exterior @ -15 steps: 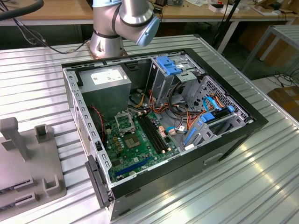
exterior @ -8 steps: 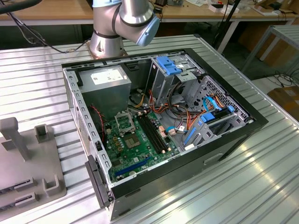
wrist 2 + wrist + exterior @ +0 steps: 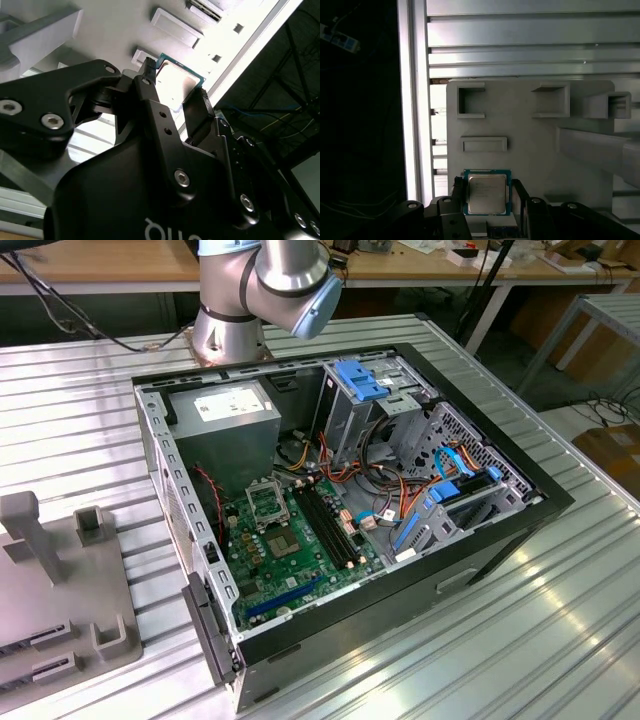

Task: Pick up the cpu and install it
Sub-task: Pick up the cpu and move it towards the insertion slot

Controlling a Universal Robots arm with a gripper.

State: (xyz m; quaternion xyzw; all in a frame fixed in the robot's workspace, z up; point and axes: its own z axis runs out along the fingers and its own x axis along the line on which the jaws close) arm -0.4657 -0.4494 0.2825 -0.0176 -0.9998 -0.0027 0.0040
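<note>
The ribbed aluminium tabletop [image 3: 560,640] carried an open black computer case [image 3: 480,560], with a pale grey plastic tray [image 3: 530,150] toward the exterior view's left of it. At that tray the black pincer [image 3: 488,191] was narrowed onto the small, flat, silver-grey square cpu [image 3: 487,196], pinching two opposite edges.

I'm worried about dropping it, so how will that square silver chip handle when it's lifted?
The chip looks thin, flat and rigid, so it probably stays stiff and weighs little. Its smooth metal top could be slippery. Being flat and square, it shouldn't roll.
</note>
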